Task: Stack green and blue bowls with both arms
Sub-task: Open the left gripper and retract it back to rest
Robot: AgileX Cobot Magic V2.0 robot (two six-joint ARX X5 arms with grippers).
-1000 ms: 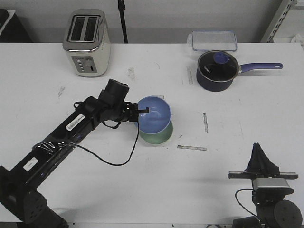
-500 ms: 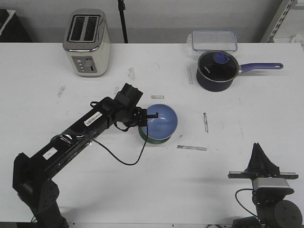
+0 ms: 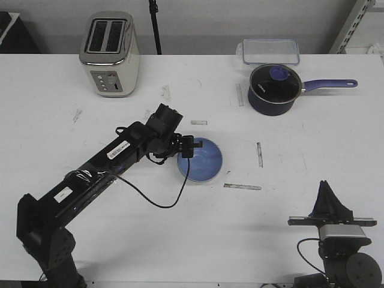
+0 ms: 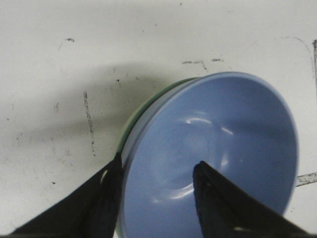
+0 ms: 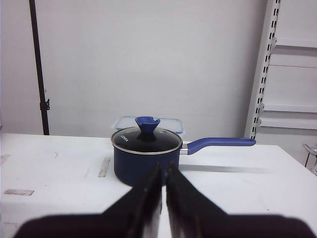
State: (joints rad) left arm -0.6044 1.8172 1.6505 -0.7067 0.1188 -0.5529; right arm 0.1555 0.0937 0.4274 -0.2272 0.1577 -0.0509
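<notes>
The left gripper [image 4: 156, 198] had its jaws parted across the rim of the blue bowl [image 4: 213, 153], one finger [image 4: 218, 208] inside the bowl and the other outside against the wall; whether they pressed on the rim or merely straddled it could not be told. From the front, the same gripper [image 3: 187, 146] sat at the bowl's left edge, with the left arm [image 3: 102, 165] stretching down and leftward to its base at the near left of the table [image 3: 300, 132].

The blue bowl [image 3: 201, 159] was nested upright in the green bowl [image 4: 130, 121], of which only a thin mint crescent showed along one side in the left wrist view. In the front view the green bowl [image 3: 193, 181] was barely a pale edge under the blue one. The stacked pair stood near the middle of the table, well apart from everything else.

The right gripper [image 5: 163, 183] had its jaws drawn nearly together, only a thin slit between them and nothing in it. It [image 3: 327, 201] was parked at the near right corner, far from the bowls, pointed toward the saucepan [image 5: 146, 156].

That navy saucepan [image 3: 275, 89], lid on, stood at the far right with its handle pointing right, a clear lidded container [image 3: 270, 51] just behind it. A toaster [image 3: 109, 54] stood at the far left.
</notes>
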